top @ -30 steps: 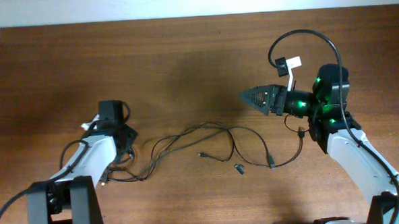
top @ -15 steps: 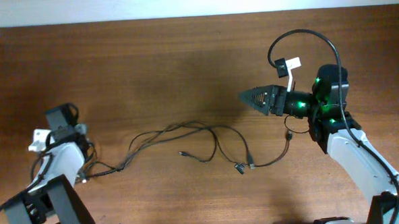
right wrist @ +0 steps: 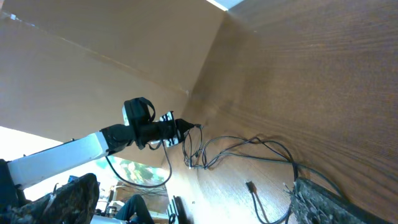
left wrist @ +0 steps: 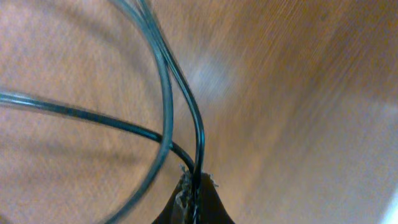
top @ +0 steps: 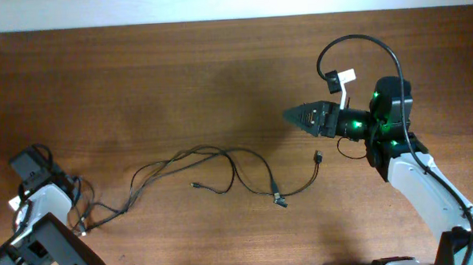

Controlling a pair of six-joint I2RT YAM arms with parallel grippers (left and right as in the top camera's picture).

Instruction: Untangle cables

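At the far left edge of the wooden table (top: pixel 218 69), the left gripper (top: pixel 81 225) pinches the cables (top: pixel 221 150) at one end. The left wrist view shows its tips (left wrist: pixel 196 200) pressed together on two thin black strands (left wrist: pixel 165 93) that fan out from the grip over the wood. From there the cables run rightwards in loose, crossing loops across the middle of the table. One small plug (top: pixel 195 185) lies inside the loops and another plug (top: pixel 318 155) lies at the right-hand end. The right gripper (top: pixel 288 114) hangs above the table with its fingers open, holding nothing. It is clear of the cables, and the right-hand plug lies near it on the front side
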